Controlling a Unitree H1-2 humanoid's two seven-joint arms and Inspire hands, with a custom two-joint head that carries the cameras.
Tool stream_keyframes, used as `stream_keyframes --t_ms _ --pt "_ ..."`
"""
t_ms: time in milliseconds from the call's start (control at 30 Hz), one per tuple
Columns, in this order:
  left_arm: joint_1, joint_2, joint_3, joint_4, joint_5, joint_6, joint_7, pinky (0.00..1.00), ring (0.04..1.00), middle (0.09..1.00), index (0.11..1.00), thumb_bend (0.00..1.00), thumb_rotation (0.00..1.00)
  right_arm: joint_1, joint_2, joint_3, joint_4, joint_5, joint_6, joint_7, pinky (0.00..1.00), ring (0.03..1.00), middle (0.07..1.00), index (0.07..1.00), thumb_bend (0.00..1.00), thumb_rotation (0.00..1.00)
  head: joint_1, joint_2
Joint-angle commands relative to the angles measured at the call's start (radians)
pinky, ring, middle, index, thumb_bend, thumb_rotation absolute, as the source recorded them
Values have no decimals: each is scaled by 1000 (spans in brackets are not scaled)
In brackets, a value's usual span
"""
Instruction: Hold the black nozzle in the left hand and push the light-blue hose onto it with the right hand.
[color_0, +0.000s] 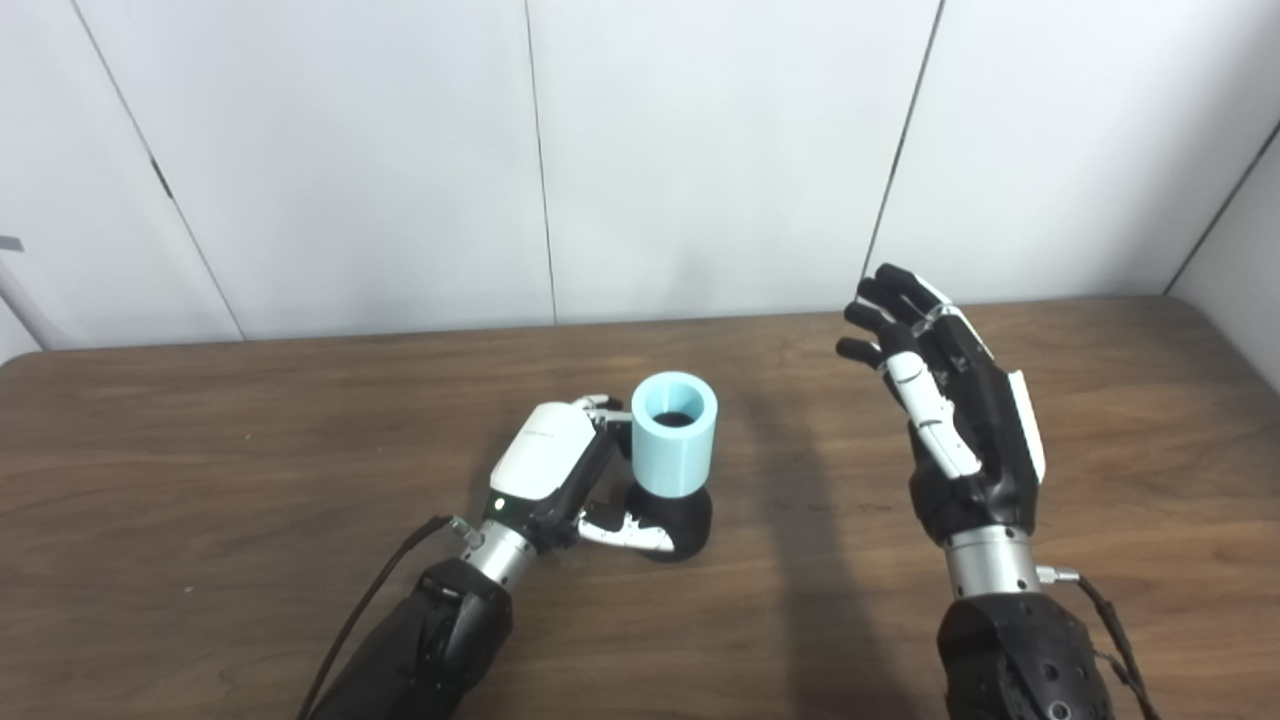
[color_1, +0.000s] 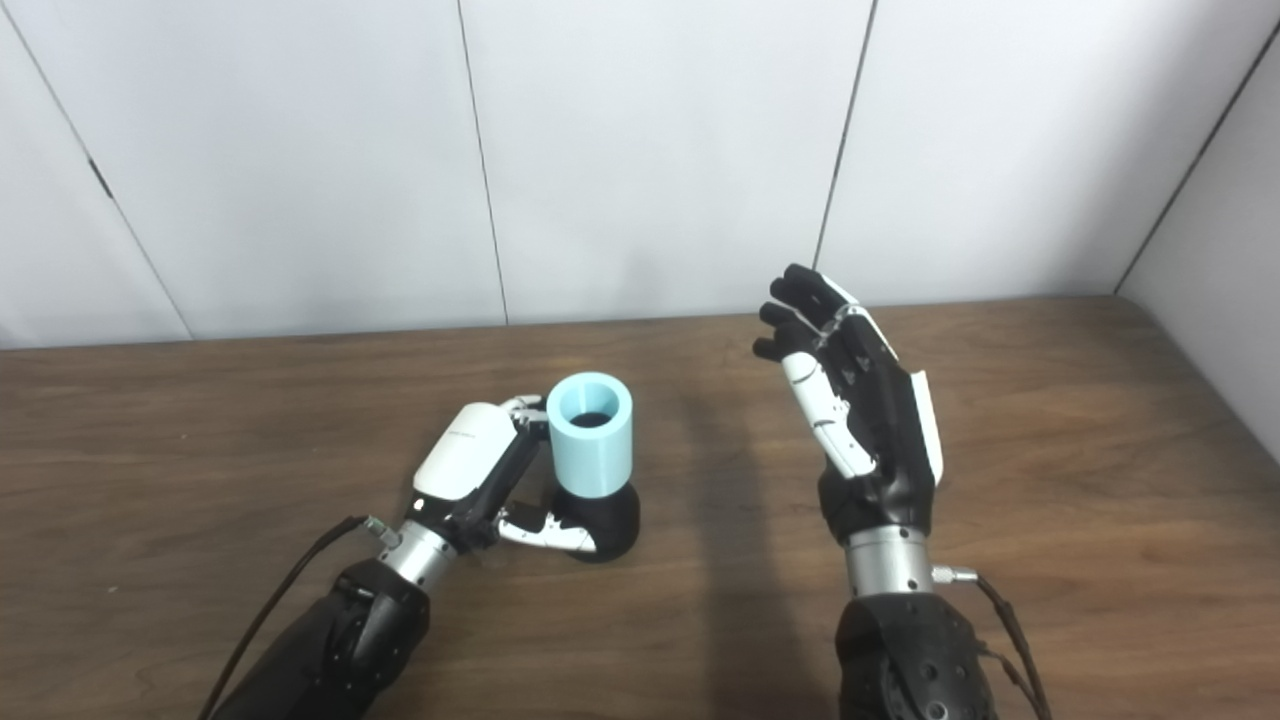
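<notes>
While the left hand (color_0: 560, 470) grips the black nozzle (color_0: 680, 520) on the table (color_0: 200, 450), the light-blue hose (color_0: 674, 432) sits upright on that nozzle. Well right of the nozzle, the right hand (color_0: 945, 410) hangs open, holding nothing. Releasing the nozzle carelessly could tip the assembly.

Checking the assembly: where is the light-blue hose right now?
Left of table centre, the light-blue hose stands upright on the black nozzle, held by the left robot hand; the right robot hand is apart.

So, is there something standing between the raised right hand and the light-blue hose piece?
Nothing visible: only bare wooden table lies between the open right hand and the light-blue cylindrical hose, already sitting on the black nozzle.
</notes>
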Motion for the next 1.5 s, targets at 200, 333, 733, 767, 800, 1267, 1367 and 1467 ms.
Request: stream_keyframes --t_ms 200,333,733,767,800,1267,1367,1467 --pt "240 13 -102 16 17 205 -263 942 898 873 881 1000 199 -49 14 -2 -55 0 -25 -24 715 770 773 741 311 466 -4 4" --pt "245 14 -95 -8 9 241 -307 992 958 931 937 1000 256 -50 16 -2 -54 9 -21 -28 721 773 773 740 312 469 -6 4" --pt "264 40 -35 -69 -73 286 -344 1000 996 977 976 1000 274 -49 7 3 -53 5 -15 -29 731 780 785 753 311 478 0 6" --pt "268 46 -1 -80 -122 289 -354 1000 998 988 988 1000 290 -50 7 3 -51 6 -14 -29 731 781 785 753 312 480 3 5" --pt "270 51 34 -93 -172 295 -369 1000 1000 995 995 1000 331 -51 6 2 -49 8 -14 -29 728 781 785 752 310 477 3 5" --pt "255 192 286 -349 -796 523 -726 997 1000 1000 1000 1000 518 -55 -1 1 -7 17 -46 -26 732 794 804 771 292 438 -1 -3" --pt "255 222 299 -365 -842 537 -736 1000 1000 1000 1000 1000 515 -54 0 3 -7 14 -45 -26 730 792 802 769 288 432 -6 -5" --pt "266 250 315 -397 -855 541 -729 1000 1000 1000 1000 1000 506 -52 0 1 -4 17 -33 -28 737 797 804 775 276 430 -3 -4"
